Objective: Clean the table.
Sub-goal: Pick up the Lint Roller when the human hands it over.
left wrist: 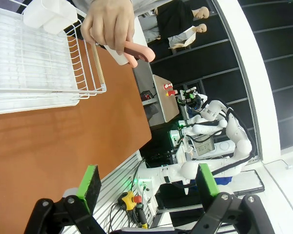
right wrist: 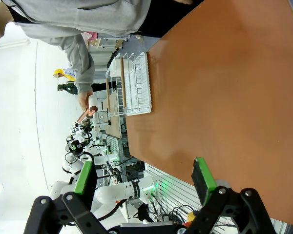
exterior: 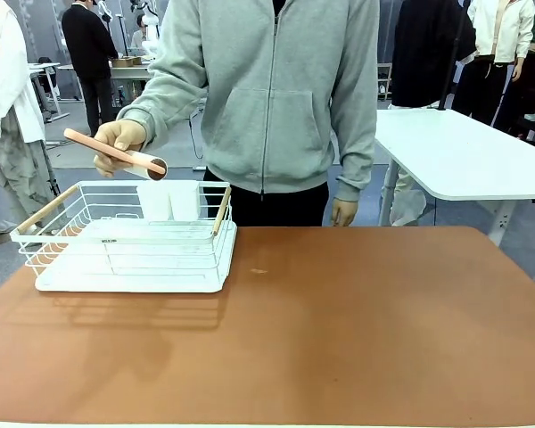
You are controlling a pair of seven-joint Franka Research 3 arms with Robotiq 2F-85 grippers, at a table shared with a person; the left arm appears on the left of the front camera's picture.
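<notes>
The reddish-brown table (exterior: 366,339) is bare but for a white wire dish rack (exterior: 116,254) at its ten o'clock corner, above which a pink-handled tool (exterior: 107,149) is held in the person's hand (exterior: 123,135). The left gripper (left wrist: 147,180) and right gripper (right wrist: 142,176) are spread apart with nothing between them. Cleaning is best started toward three o'clock, where open room is judged widest, and the rack's rim and the six o'clock edge should be avoided.

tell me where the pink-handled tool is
Front view, left side: the tool is in the person's hand, above the far edge of the white wire rack.
</notes>
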